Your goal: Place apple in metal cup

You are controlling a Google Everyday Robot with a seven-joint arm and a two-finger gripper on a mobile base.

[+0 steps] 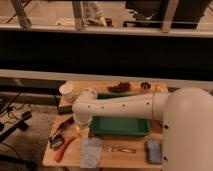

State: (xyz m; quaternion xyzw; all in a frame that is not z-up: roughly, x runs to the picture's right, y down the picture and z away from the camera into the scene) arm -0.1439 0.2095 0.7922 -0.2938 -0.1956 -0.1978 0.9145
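Fingers (83, 131) hang spread beside green tray (125, 126), tips indistinct.

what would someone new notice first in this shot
The big white arm dominates, reaching from the right across the green tray in the middle of the table. At the left it bends down, so the gripper hangs low beside the tray's left edge. Behind the tray, the metal cup stands near the far edge, with a white cup at the far left.
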